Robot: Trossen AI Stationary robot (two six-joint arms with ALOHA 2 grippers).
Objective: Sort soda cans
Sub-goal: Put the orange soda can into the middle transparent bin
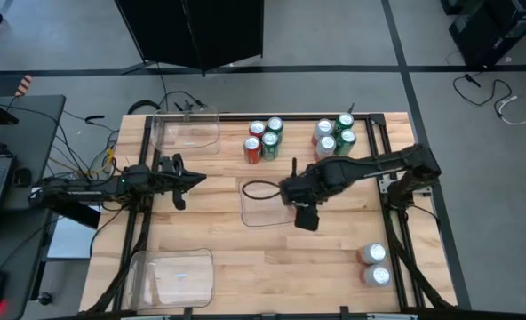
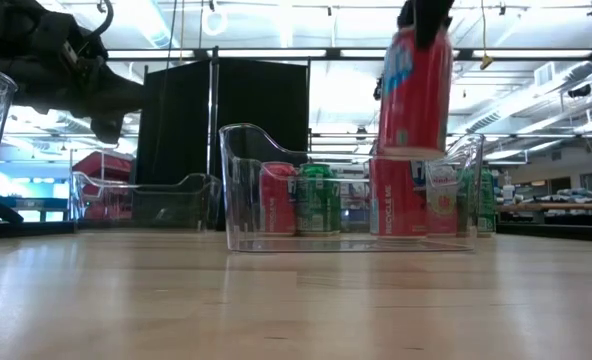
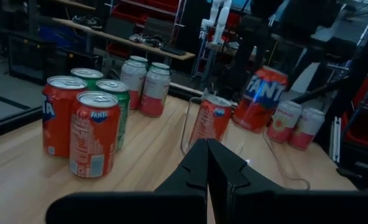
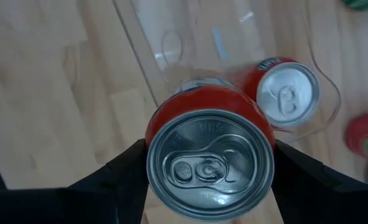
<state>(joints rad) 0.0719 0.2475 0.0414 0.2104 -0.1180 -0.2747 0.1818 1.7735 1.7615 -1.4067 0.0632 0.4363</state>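
While your right gripper [image 4: 210,163] clamps a red can [image 4: 210,146] by its sides, that can hangs upright over the middle clear tray [image 1: 261,212]. Inside the tray, your right wrist view shows a second red can [image 4: 285,93] standing, which the arm hides from above. Your left gripper [image 1: 195,179], fingers pressed together and empty, waits at the table's left.

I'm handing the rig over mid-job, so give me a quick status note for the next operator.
Right gripper is shut on a red can, held above the centre tray.
Left gripper is shut, empty, at the table's left side.
Done: one red can stands in that tray.
Left: four cans and four more along the far edge, two at the near right; two other trays hold none.
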